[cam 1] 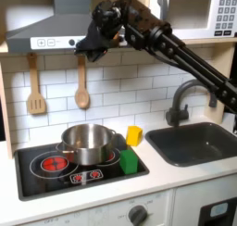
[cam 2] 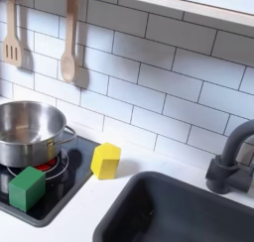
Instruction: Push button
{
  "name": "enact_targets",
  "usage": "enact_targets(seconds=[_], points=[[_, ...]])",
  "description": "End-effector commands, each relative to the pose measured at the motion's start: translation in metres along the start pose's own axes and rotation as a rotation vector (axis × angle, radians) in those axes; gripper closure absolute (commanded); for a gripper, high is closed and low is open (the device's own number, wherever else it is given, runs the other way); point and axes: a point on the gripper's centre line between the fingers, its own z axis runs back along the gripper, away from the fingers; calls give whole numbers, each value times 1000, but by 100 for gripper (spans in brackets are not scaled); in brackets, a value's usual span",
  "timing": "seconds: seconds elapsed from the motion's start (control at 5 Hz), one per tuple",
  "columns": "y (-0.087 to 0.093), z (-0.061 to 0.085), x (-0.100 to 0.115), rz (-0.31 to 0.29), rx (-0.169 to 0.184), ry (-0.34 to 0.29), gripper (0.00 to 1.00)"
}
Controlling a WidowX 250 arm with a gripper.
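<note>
We locate the claw (cam 1: 93,52) in the first exterior view, raised high against the underside of the range hood (cam 1: 46,31). Its fingers point downward. The picture is too blurred there for us to tell how far apart they stand, and we see nothing held between them.

Well below the claw, on the front edge of the black stovetop (cam 1: 37,179), we see small red controls (cam 1: 86,176); we take these as the button, though their detail is too fine to confirm. The claw is well apart from them.

Directly beneath the claw, a steel pot (cam 1: 88,142) stands on the stovetop. A green block (cam 1: 128,160) rests at the stovetop's corner, below the claw and toward the first exterior view's right. A yellow block (cam 1: 134,134) stands on the table (cam 1: 167,179) just beyond it, between pot and sink (cam 1: 199,146).

Below the claw on the tiled wall hang a wooden spoon (cam 1: 81,86) and, further toward the first exterior view's left, a wooden spatula (cam 1: 35,89).

In the second exterior view we see the pot, both blocks, the sink and a dark faucet (cam 2: 233,162).
</note>
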Motion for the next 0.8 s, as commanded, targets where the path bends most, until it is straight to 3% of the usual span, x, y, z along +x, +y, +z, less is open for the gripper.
enact_targets(seconds=[0.0, 0.4, 0.6], points=[[-1, -4, 10, -4, -8, -23, 100], [-3, -16, 14, -8, -8, -26, 100], [-3, -16, 20, -15, -4, -36, 100]])
